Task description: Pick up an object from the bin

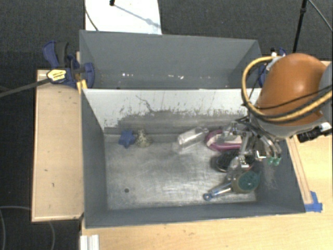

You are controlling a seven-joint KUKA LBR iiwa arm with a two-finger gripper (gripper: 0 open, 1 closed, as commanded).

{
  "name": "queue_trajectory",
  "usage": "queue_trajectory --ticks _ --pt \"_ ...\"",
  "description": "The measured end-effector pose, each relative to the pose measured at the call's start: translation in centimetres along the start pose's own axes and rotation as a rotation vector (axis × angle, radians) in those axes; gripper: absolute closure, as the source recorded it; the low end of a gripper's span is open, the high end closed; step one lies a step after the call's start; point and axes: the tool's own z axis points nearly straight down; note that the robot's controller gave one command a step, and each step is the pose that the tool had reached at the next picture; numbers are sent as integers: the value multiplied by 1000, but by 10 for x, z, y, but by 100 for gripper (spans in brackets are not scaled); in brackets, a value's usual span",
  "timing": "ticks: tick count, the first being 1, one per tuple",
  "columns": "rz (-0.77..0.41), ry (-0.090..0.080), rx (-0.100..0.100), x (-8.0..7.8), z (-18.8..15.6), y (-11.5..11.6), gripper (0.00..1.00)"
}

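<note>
Green disc [250,180], round and flat, lies on the floor of the grey metal bin [156,176] near its front right corner. A slim grey stick with a blue tip [214,194] reaches from the disc's left side toward the front wall; whether the 2 are joined cannot be told.

The gripper [241,165] comes in from the right and hangs just above and slightly left of the disc, very close to it. It cannot be told whether they touch. It also cannot be told whether the gripper is open or closed, because its lower end is a tangle of metal parts. Nothing is seen held in it. Above it sits the arm's rounded orange cover [289,85], looped with black and yellow cables [250,95].

Just left of the gripper lies a black lump [222,163]. Behind that, near the back wall, is a pink and purple thing [217,139], with a clear plastic piece [190,138] beside it on the left.

Well apart, at the back left, 2 small things sit side by side: a blue piece [126,138] and a tan piece [142,139].
</note>
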Motion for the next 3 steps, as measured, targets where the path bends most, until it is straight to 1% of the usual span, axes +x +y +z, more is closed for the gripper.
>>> queue_trajectory --ticks 1,2,3 --pt "-126 -4 -4 -13 142 -60 0" --pt "-127 2 -7 -12 144 -59 100" --pt "-437 -15 5 -36 6 -83 100"
